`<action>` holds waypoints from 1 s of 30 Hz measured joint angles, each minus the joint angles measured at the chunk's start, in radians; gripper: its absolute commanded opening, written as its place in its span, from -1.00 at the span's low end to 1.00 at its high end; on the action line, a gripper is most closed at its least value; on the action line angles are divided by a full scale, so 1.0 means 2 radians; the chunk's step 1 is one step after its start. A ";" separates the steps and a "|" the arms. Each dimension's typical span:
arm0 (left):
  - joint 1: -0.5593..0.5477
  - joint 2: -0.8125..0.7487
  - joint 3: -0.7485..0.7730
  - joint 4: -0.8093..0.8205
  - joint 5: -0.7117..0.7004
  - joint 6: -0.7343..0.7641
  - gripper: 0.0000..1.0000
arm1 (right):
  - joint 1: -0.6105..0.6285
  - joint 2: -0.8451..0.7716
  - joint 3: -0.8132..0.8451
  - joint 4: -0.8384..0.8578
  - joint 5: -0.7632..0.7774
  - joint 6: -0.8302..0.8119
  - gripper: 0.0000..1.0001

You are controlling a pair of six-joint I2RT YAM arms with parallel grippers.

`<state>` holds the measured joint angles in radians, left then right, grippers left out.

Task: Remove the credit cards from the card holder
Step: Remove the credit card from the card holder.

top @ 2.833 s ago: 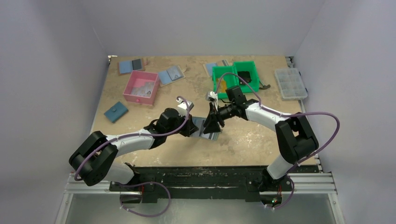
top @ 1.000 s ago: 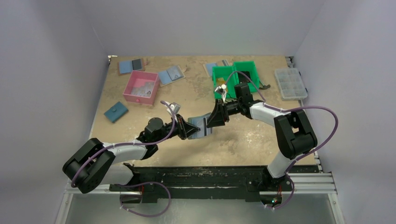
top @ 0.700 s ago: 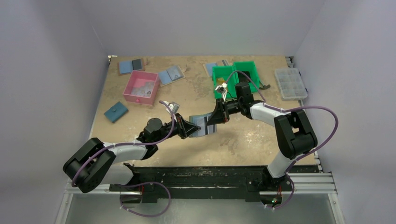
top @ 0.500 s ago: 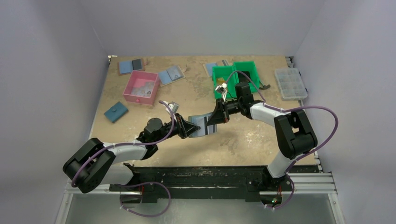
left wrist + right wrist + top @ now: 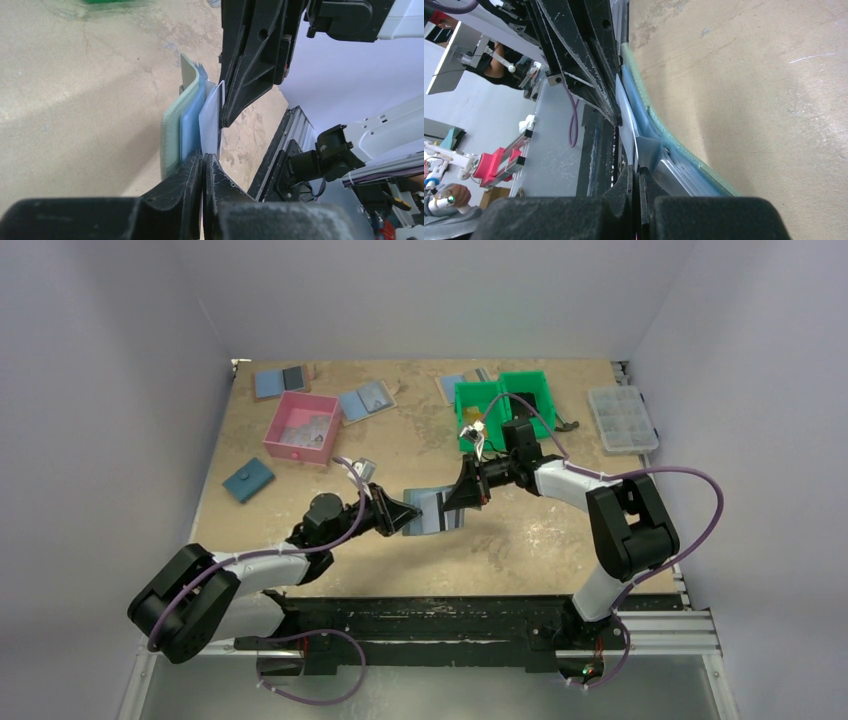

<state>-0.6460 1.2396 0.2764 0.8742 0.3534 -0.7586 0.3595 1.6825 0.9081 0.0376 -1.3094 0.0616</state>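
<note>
In the top view, the card holder (image 5: 434,510) hangs above the middle of the tabletop (image 5: 540,540) between both arms. The right gripper (image 5: 463,495), open a second ago, is now closed on the holder's right end.

In the left wrist view, the left gripper (image 5: 202,156) pinches the holder's other edge.

In the right wrist view, the right jaws clamp a pale sheet (image 5: 626,117). It is probably a card ready to be drawn out, though no orange-yellow credit cards show.

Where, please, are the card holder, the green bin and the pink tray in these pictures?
card holder (image 5: 428,514), top external view, on its pale blue inner face.
green bin (image 5: 475,390), top external view, on its far wall.
pink tray (image 5: 312,397), top external view, on its far rim.
</note>
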 measured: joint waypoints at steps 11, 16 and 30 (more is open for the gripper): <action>0.023 0.000 -0.042 0.008 -0.009 -0.010 -1.00 | -0.005 0.034 0.008 -0.047 0.036 -0.045 -1.00; 0.038 0.015 -0.050 0.000 -0.023 -0.016 -1.00 | -0.009 0.052 0.031 -0.100 0.063 -0.094 -1.00; 0.072 0.021 -0.013 -0.221 -0.091 -0.049 -1.00 | -0.014 0.025 0.048 -0.174 0.091 -0.181 -1.00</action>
<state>-0.5022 1.2823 0.2497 0.4313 0.1707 -0.8566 0.3325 1.7321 1.0046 -0.3111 -1.1282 -0.3008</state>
